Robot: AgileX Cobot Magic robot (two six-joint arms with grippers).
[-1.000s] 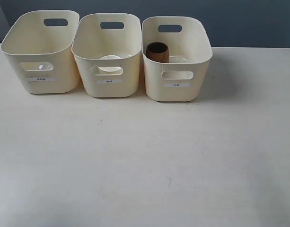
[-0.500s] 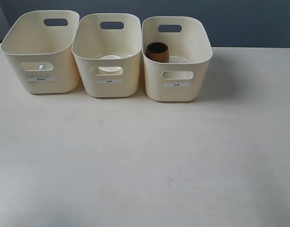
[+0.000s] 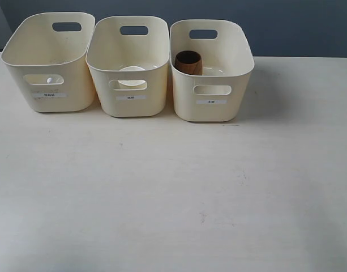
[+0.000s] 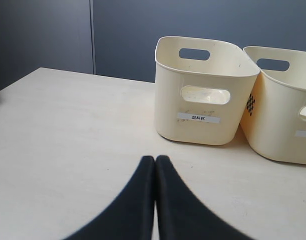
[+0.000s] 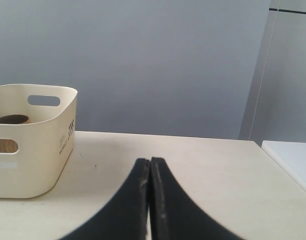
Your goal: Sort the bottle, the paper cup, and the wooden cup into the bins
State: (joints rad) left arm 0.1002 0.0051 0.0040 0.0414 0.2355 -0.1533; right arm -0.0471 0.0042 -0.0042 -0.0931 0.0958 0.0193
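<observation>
Left claw and right claw pinch shut, empty; the wooden cup inside its bin looks rigid, light: pinch its rim.

obstacles: left bin, middle bin, right bin packed side by side along far counter | right bin: wooden cup upright at near-left corner | free: near counter, far right beside right bin
</observation>
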